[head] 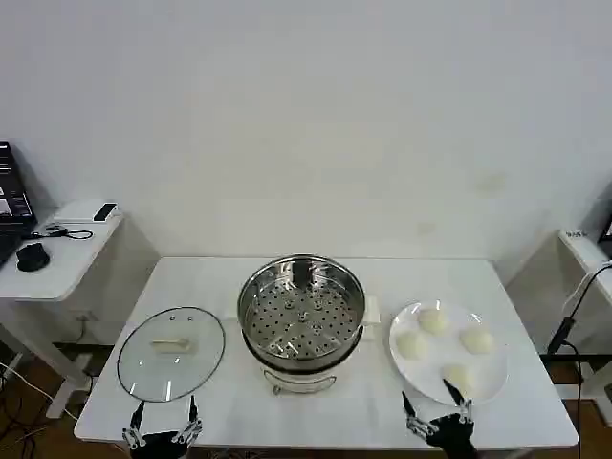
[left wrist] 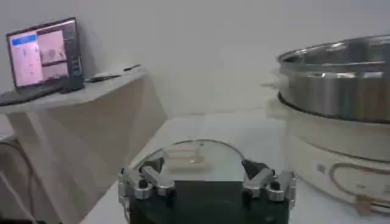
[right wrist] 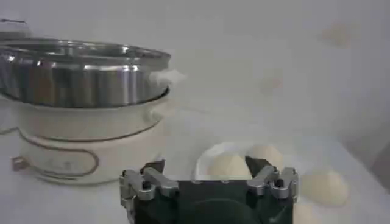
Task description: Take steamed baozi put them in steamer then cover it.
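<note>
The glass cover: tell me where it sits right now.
In the head view the cover lies flat on the white table, on the robot's left, just beside the steamer and in front of the left gripper.

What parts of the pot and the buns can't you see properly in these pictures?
- Head view: the shiny round steel steamer pot hides its own base; the perforated tray covers whatever lies beneath.
- Right wrist view: the open right gripper blocks part of the white plate and one cream-white round bun; another bun is cut off by the frame's edge.
- Left wrist view: the open left gripper hides the near rim of the clear glass lid.
</note>
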Tool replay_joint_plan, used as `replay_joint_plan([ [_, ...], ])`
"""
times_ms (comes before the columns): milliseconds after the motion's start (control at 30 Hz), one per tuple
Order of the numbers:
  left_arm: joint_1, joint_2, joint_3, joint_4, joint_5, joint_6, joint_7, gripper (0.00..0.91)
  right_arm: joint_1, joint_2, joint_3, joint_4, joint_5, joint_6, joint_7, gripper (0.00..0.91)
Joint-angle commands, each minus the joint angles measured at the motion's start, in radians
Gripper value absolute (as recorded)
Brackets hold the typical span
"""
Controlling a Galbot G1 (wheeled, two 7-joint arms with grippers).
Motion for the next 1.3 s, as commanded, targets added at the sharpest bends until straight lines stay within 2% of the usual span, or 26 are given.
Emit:
replay_joint_plan([
  [33,-0.007,0.003,-0.003,-0.057,0.038,0.115,-0.012,0.907,0.142,-0.176,0.095,-0.032,-0.132,-0.105,-0.076,0.907],
  [200,-0.036,-0.008,-0.034,-0.066,0.118,0.063,0.066,0.907,0.278,-0.329,0.137,-0.104,-0.227,-0.166,-0.203,0.907],
  [267,-0.040,-0.008,-0.036,-0.073,0.118,0.059,0.067,0.907,0.367,-0.389,0.135,-0.170,-0.311,-0.202,-0.284,0.907],
  [300,-0.040,-0.008,-0.037,-0.078,0.118,0.053,0.071,0.907,0.380,-0.399,0.133,-0.181,-0.334,-0.200,-0.300,0.907],
  [333,-0.039,-0.007,-0.037,-0.081,0.117,0.047,0.071,0.907,0.441,-0.445,0.119,-0.221,-0.432,-0.189,-0.377,0.907],
  [400,-0.036,-0.007,-0.035,-0.092,0.128,0.045,0.084,0.907,0.525,-0.511,0.082,-0.280,-0.485,-0.177,-0.445,0.907],
  [433,-0.036,-0.008,-0.035,-0.094,0.134,0.043,0.086,0.907,0.532,-0.517,0.074,-0.290,-0.491,-0.176,-0.466,0.907],
  [467,-0.038,-0.010,-0.035,-0.096,0.141,0.041,0.088,0.907,0.606,-0.563,0.030,-0.332,-0.501,-0.149,-0.521,0.907],
  [600,-0.036,-0.016,-0.039,-0.111,0.155,0.040,0.094,0.907,0.777,-0.647,-0.125,-0.431,-0.522,-0.089,-0.646,0.907],
  [633,-0.034,-0.015,-0.041,-0.113,0.154,0.038,0.092,0.907,0.855,-0.667,-0.198,-0.462,-0.539,-0.067,-0.714,0.907],
  [667,-0.033,-0.015,-0.041,-0.115,0.153,0.038,0.092,0.907,0.911,-0.683,-0.232,-0.484,-0.556,-0.042,-0.751,0.907],
  [733,-0.028,-0.017,-0.047,-0.118,0.155,0.038,0.093,0.907,1.044,-0.707,-0.358,-0.533,-0.558,-0.019,-0.842,0.907],
  [800,-0.027,-0.023,-0.051,-0.119,0.157,0.038,0.093,0.907,1.184,-0.720,-0.539,-0.594,-0.542,-0.010,-0.923,0.907],
  [833,-0.025,-0.026,-0.051,-0.120,0.158,0.038,0.093,0.907,1.214,-0.720,-0.583,-0.613,-0.545,-0.003,-0.939,0.907],
  [900,-0.023,-0.031,-0.050,-0.122,0.161,0.038,0.091,0.907,1.360,-0.710,-0.738,-0.670,-0.537,0.016,-0.990,0.907],
  [1100,-0.019,-0.043,-0.052,-0.126,0.169,0.037,0.091,0.907,1.554,-0.650,-1.017,-0.772,-0.485,0.018,-1.047,0.907],
  [1200,-0.021,-0.042,-0.063,-0.126,0.170,0.038,0.094,0.907,1.588,-0.614,-1.083,-0.803,-0.473,0.002,-1.044,0.907],
  [1300,-0.023,-0.040,-0.068,-0.128,0.171,0.038,0.097,0.907,1.591,-0.589,-1.104,-0.826,-0.474,-0.009,-1.037,0.907],
])
